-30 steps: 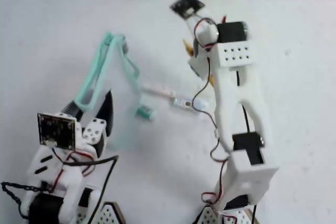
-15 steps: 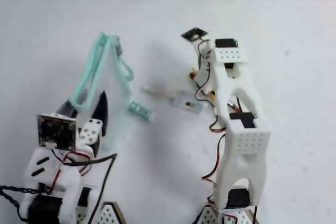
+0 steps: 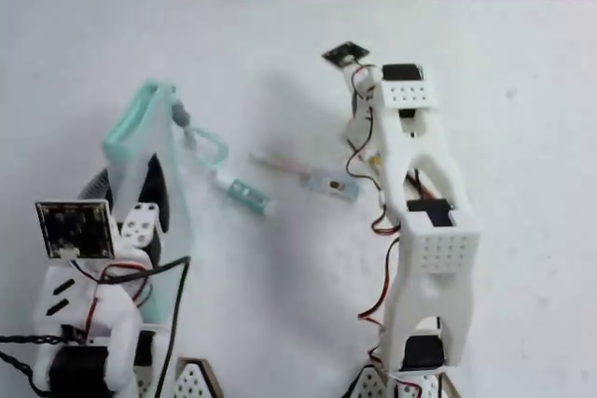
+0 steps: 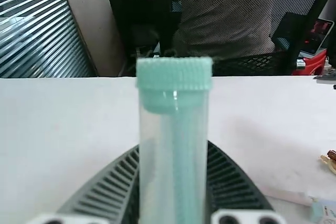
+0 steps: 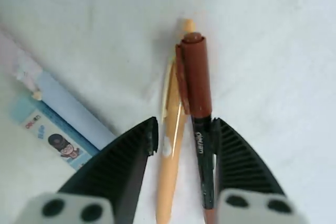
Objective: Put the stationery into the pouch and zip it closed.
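Note:
The pouch [image 3: 140, 132] is clear with mint trim, and my left gripper [image 3: 152, 191] is shut on it at the near left, holding it up on edge. In the left wrist view the pouch [image 4: 173, 129] rises between the fingers of my left gripper [image 4: 173, 153]. My right gripper [image 3: 358, 140] points down at mid-table. Its fingers stand open on either side of a yellow pen [image 5: 172, 129] and a brown pen [image 5: 197, 103], which lie side by side on the table. My right gripper [image 5: 186, 124] has one finger right against the brown pen.
A blue-and-white labelled stick [image 3: 333, 185] lies just left of my right arm and also appears as the labelled stick [image 5: 63, 114]. A small mint item [image 3: 247, 194] and a thin pale stick [image 3: 280, 166] lie between the arms. The pouch's loop strap [image 3: 210, 148] trails beside it.
My left gripper has drawn the pouch toward the near left and stood it more upright. My right arm pulled back and dropped over the pens, then stayed still.

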Robot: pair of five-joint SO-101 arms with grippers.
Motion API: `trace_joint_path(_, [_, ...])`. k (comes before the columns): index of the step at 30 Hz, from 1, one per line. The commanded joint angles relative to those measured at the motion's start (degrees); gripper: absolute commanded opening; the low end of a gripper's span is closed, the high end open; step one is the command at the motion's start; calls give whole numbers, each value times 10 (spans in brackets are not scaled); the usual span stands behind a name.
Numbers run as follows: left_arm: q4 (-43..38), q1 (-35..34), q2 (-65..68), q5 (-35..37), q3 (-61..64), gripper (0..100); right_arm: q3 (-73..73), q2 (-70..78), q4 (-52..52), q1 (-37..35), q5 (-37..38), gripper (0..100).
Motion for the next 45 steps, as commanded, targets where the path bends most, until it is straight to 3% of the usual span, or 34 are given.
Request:
trace_joint_path(1, [-18,-4,1,6,10,139,-30,-5,-12,9,0,149])
trace_joint_path(8, [-21,45,1,6,24,139,-41,22,-41,12,0,149])
trace_joint_path(16, [-20,48,1,7,23,136,-125,116,-44,35,1,145])
trace_joint_path(28, [-20,48,1,7,21,136,-258,129,88,52,0,148])
trace_joint_path(45, [-20,48,1,8,23,138,-261,194,39,79,1,119])
